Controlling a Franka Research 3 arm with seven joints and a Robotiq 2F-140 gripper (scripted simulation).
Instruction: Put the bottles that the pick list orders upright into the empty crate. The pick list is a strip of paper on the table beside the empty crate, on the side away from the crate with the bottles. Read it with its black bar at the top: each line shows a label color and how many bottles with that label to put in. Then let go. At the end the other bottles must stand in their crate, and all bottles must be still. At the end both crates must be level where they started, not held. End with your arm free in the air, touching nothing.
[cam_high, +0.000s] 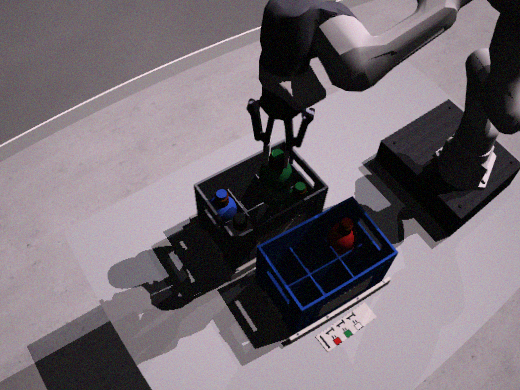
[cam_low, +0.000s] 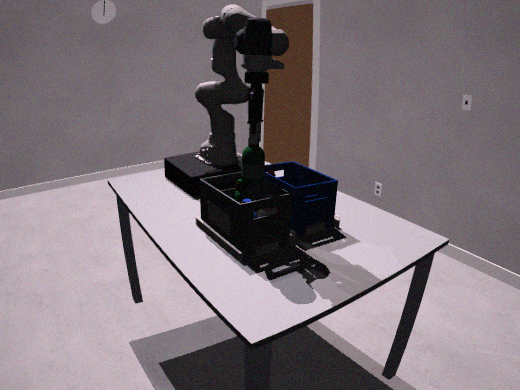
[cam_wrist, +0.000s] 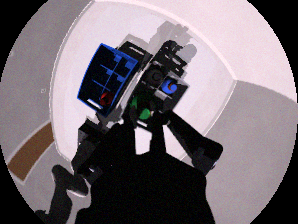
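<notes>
My gripper (cam_high: 278, 149) (cam_low: 254, 142) is shut on the neck of a green-label bottle (cam_high: 277, 170) (cam_low: 252, 165) and holds it upright, lifted partly out of the black crate (cam_high: 208, 200) (cam_low: 225, 212). The black crate also holds a blue-label bottle (cam_high: 223, 204), another green-capped bottle (cam_high: 300, 188) and a dark-capped bottle (cam_high: 240, 220). The blue crate (cam_high: 380, 262) (cam_low: 320, 192) (cam_wrist: 93, 72) stands beside it with a red-label bottle (cam_high: 343, 235) (cam_wrist: 105, 99) upright in a far corner cell. The pick list (cam_high: 346, 327) lies by the blue crate's near side, showing a red and a green mark.
The robot's base plate (cam_high: 425, 145) (cam_low: 182, 170) sits at the back of the table. The table's front edge (cam_low: 300, 320) is near the crates in the exterior view. Dark shadows lie left of the black crate.
</notes>
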